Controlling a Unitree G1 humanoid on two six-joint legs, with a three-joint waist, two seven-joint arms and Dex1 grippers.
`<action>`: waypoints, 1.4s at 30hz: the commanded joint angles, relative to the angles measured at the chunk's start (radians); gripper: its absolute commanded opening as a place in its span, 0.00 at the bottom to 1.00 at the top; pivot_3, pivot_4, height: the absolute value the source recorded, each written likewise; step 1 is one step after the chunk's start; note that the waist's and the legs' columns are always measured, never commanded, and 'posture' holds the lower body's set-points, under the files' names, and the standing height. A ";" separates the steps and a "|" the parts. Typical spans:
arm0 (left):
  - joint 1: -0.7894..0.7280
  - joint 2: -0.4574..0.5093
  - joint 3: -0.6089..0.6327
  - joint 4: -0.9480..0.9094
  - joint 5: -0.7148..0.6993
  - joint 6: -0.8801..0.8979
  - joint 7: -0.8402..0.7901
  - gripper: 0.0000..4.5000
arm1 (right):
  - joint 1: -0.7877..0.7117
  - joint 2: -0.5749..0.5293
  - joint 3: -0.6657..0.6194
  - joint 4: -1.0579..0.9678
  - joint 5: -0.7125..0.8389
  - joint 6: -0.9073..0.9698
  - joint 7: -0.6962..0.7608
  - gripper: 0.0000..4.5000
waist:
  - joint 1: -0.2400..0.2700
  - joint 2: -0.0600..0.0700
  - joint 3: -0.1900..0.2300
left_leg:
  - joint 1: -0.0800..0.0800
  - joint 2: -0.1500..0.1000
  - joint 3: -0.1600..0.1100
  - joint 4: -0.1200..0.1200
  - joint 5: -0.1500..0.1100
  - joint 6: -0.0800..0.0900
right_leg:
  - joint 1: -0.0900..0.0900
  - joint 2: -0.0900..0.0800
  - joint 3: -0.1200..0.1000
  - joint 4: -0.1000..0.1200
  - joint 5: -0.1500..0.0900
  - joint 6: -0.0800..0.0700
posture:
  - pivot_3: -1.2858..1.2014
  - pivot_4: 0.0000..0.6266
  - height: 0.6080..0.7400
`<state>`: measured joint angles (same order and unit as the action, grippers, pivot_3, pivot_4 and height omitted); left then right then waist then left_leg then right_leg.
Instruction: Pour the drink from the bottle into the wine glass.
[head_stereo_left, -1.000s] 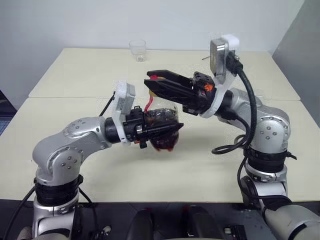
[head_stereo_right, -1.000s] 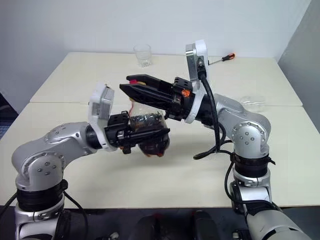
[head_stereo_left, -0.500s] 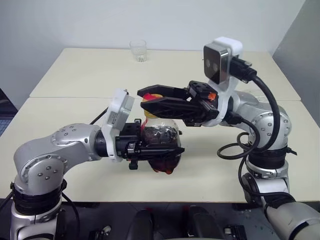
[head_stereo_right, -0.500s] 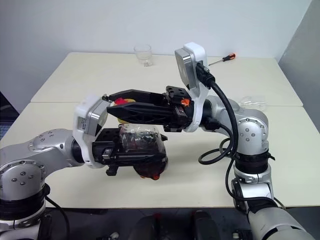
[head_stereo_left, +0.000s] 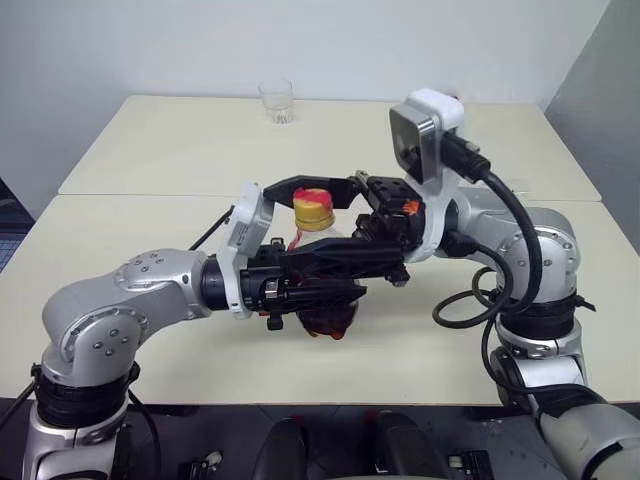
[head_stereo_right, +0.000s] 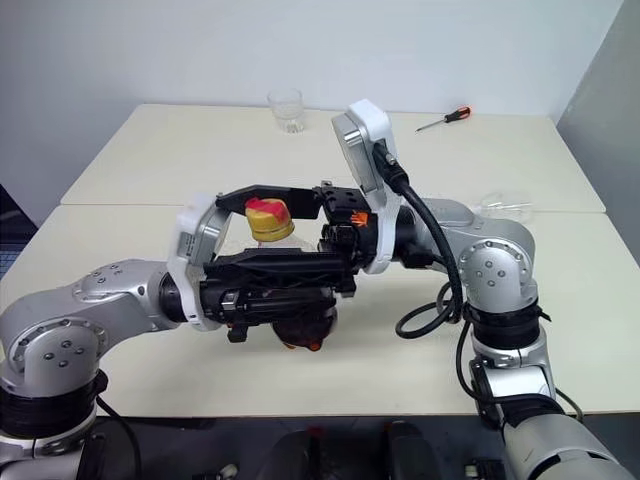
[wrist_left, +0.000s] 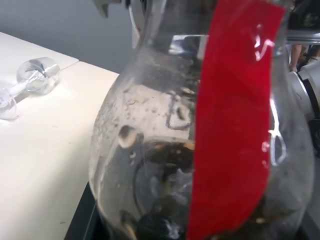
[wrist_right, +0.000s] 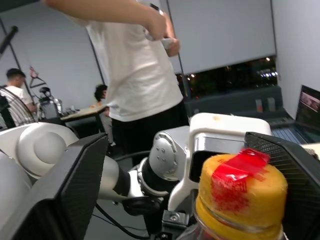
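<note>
Nothing readable anywhere here, honestly. The bottle (wrist_left: 200, 150) has a red label strip running down its neck, but it's a plain red band, no print or brand on it. Same story on top of the bottle: the orange-yellow cap (wrist_right: 241, 195) has a scrap of red tape stuck on it, also blank. Behind the bottle, the white camera housing (head_stereo_left: 424, 135) on the wrist carries no lettering I can make out. Past the cap there's a laptop screen (wrist_right: 310, 107), too small to read.

Yellow, red-taped cap (head_stereo_left: 313, 207), red-labelled bottle (wrist_left: 200, 150)
</note>
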<state>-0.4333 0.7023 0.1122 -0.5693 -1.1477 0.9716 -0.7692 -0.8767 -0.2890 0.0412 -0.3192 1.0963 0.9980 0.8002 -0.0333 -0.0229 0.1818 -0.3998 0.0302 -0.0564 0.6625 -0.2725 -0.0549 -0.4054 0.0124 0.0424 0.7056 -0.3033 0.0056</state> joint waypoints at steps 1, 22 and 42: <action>0.015 -0.022 0.015 -0.006 0.038 -0.049 0.056 0.49 | -0.005 -0.039 -0.029 -0.061 -0.029 -0.014 -0.067 0.99 | 0.001 0.000 0.000 | 0.000 0.000 0.000 0.000 0.000 0.000 | 0.000 0.000 0.000 0.000 0.000 0.000 | 0.52 0.24 1.00; -0.081 -0.118 -0.124 0.293 0.476 -0.330 0.025 0.49 | 0.021 0.061 0.083 -0.056 -0.454 -0.219 -0.409 0.99 | 0.001 0.000 0.000 | -0.001 0.000 0.001 -0.001 0.000 0.000 | 0.000 0.000 0.001 -0.002 0.000 0.000 | 0.52 0.24 1.00; -0.158 -0.175 -0.136 0.404 0.589 -0.403 -0.056 0.49 | 0.025 0.088 0.160 0.029 -0.687 -0.313 -0.379 0.99 | 0.001 0.000 0.000 | -0.001 0.000 0.001 -0.001 0.000 0.000 | 0.000 -0.001 0.000 -0.001 0.000 0.000 | 0.52 0.24 1.00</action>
<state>-0.5624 0.5327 -0.0376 -0.1456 -0.5599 0.6012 -0.8173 -0.8454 -0.1986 0.2006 -0.2661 0.4183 0.7034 0.4131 -0.0322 -0.0229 0.1818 -0.4009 0.0298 -0.0558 0.6619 -0.2725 -0.0549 -0.4058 0.0115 0.0424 0.7041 -0.3031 0.0055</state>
